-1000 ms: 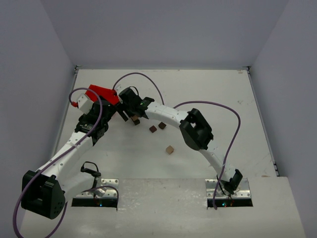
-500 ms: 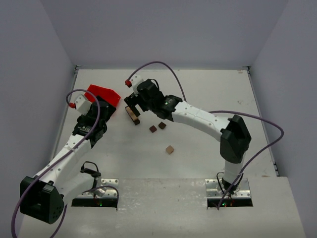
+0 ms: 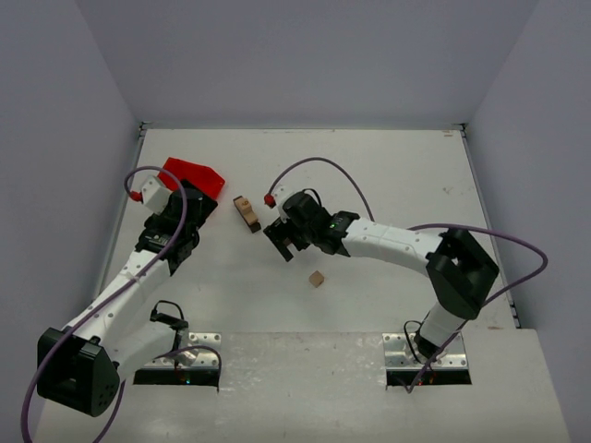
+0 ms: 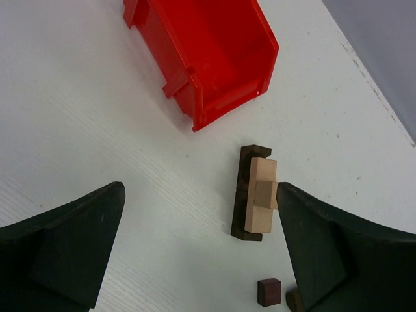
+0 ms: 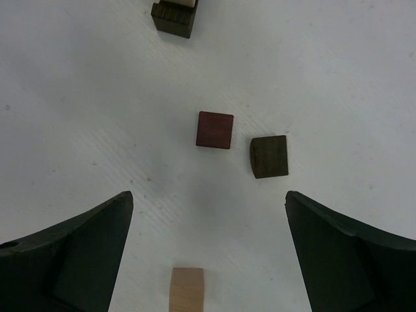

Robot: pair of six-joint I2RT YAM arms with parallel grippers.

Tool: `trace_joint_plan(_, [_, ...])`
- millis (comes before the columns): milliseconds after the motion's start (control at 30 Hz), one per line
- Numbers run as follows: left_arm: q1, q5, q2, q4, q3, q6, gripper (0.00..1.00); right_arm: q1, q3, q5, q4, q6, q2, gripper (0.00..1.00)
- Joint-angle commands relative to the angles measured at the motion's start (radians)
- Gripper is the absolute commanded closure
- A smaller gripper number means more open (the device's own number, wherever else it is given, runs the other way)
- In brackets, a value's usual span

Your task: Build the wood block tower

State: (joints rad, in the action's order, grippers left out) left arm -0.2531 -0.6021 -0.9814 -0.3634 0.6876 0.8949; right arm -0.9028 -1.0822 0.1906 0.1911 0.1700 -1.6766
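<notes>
Surface: white table [image 3: 388, 175], grey walls [image 3: 295, 55] on three sides.
Tower [image 3: 246, 213]: dark and tan cubes stacked, standing free at mid-table, near the red bin [image 3: 194, 175]; cube count unclear.
Loose: reddish cube [image 5: 215, 130], dark cube [image 5: 269, 156], tan cube [image 3: 317, 278], all apart from the tower.
Progress: partly built, by my reading; three cubes left to add.
Right gripper [image 5: 208, 195]: jaws spread wide, empty, above the reddish and dark cubes.
Left gripper [image 4: 199, 195]: jaws spread wide, empty, facing tower and bin.
Change: a second ago the right gripper was at the tower; it has pulled back, leaving the tower uncovered. Left arm has barely moved.
</notes>
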Motion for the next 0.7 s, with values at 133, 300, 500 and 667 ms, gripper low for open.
trace_joint_plan(133, [0.008,0.007,-0.011,0.017,0.015,-0.013,0.00,0.000,-0.129,-0.078,0.009,0.097,-0.200,0.01])
trace_joint_plan(300, [0.008,0.008,-0.022,0.019,0.018,-0.014,0.00,-0.001,-0.152,-0.083,-0.007,0.128,-0.258,0.01])
trace_joint_plan(500, [0.008,0.004,-0.026,0.016,0.020,-0.014,0.00,0.002,-0.186,-0.006,-0.001,0.176,-0.324,0.01])
trace_joint_plan(667, [0.008,0.007,-0.031,0.017,0.020,-0.011,0.00,0.011,-0.207,0.035,0.007,0.206,-0.349,0.03])
